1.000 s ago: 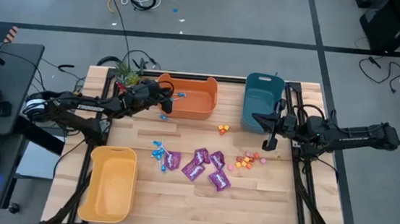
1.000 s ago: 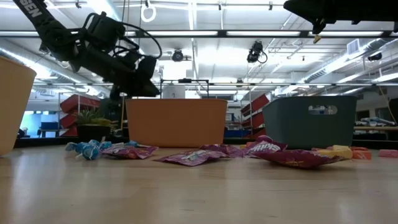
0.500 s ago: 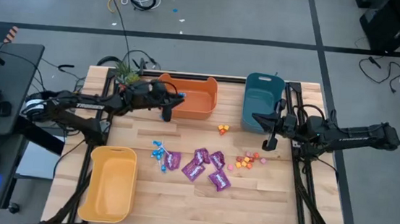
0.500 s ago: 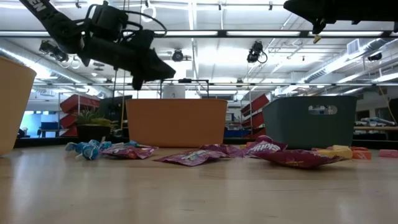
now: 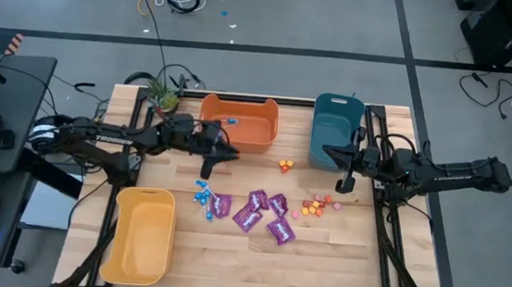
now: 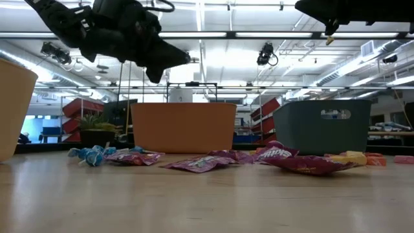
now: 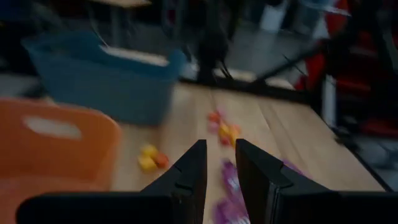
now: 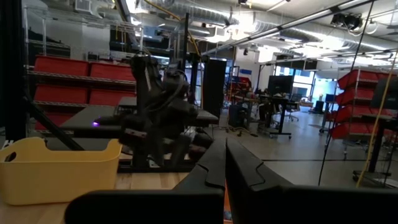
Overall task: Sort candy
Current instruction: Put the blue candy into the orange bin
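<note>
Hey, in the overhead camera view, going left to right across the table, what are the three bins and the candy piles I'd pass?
Yellow bin → blue lollipops → orange bin → purple packets → small orange and pink pieces → teal bin.

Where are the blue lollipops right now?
In the high view some of the blue lollipops are in the orange bin and the rest lie on the table's left-centre, just left of the purple packets and below the orange bin; the left gripper hovers just above them, empty.
</note>
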